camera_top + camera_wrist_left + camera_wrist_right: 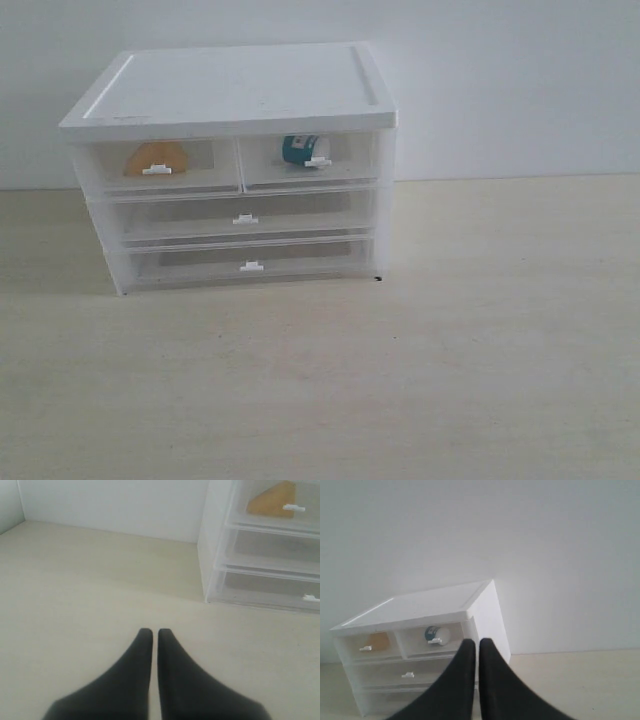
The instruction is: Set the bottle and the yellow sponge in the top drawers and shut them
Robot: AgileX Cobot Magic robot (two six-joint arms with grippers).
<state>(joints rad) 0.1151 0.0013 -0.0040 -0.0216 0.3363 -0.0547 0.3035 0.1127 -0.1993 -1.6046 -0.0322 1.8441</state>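
A white plastic cabinet (240,85) stands on the pale table (420,380) against a white wall. Seen from the exterior view, the yellow sponge (155,157) lies inside the left top drawer (208,165), showing orange through the translucent front behind the tab handle. The bottle (298,149) sits inside the right top drawer (352,158), teal label towards the front. Both drawer fronts sit flush with the frame, as do the two wide drawers (300,215) below. The left gripper (150,633) hangs above bare table beside the cabinet, its dark fingers drawn together with only a sliver between them, holding nothing. The right gripper (474,642) faces the cabinet from well back, likewise pressed together and empty
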